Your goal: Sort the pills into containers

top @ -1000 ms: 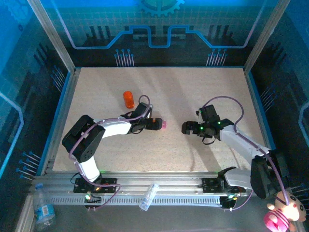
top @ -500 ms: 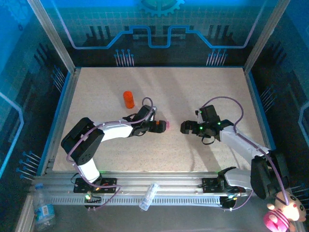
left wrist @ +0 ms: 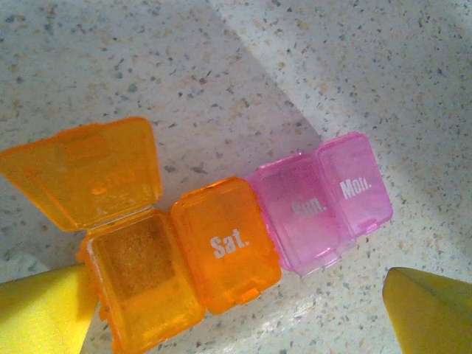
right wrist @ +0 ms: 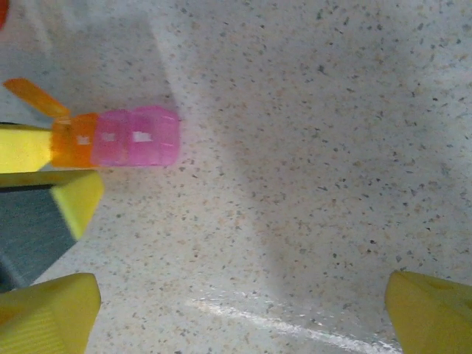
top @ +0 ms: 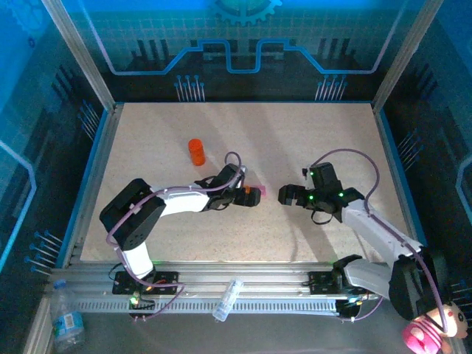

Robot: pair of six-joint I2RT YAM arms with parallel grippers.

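Containers [left wrist: 221,243] — a strip of four joined boxes on the speckled table [left wrist: 369,59], near its centre in the overhead view. Left to right: orange box, lid tipped open toward 11 o'clock, writing unreadable; orange, "Sat."; pink, faintly "Sun."; pink, "Mon." Left gripper [left wrist: 236,313] — fingers spread either side of the strip, grasping nothing. Right gripper [right wrist: 240,313], at the strip's 3 o'clock, likewise released.

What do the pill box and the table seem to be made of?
Pill box: probably thin moulded plastic, translucent and glossy; light passes through its orange and pink walls. Table: a smooth, pale, dark-speckled surface, perhaps stone-look laminate; the pictures leave that open.
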